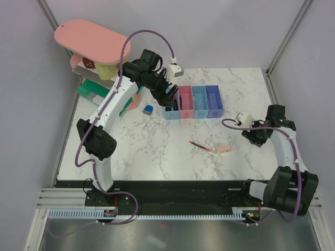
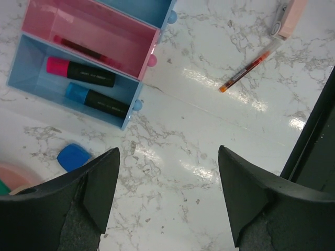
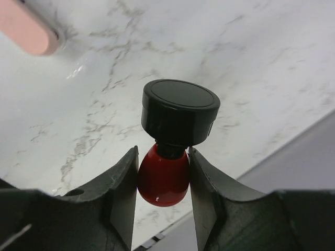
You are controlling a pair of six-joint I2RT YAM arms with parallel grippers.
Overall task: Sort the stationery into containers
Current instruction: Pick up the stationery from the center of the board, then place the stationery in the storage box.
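At the table's (image 1: 157, 151) right side, right gripper (image 3: 162, 156) clenches the red-and-black knob (image 3: 180, 107) by its red bulb, for carrying to the bins (image 1: 200, 115); left gripper (image 2: 167, 157) hangs released near the blue marker bin (image 2: 31, 78).

The flat table top (image 1: 157, 157) is white with grey veins. The row of rectangular plastic bins (image 1: 199, 104) goes light blue, pink, light blue, purple-blue. The round knob-like piece (image 3: 178, 117) is glossy red with a black cap.
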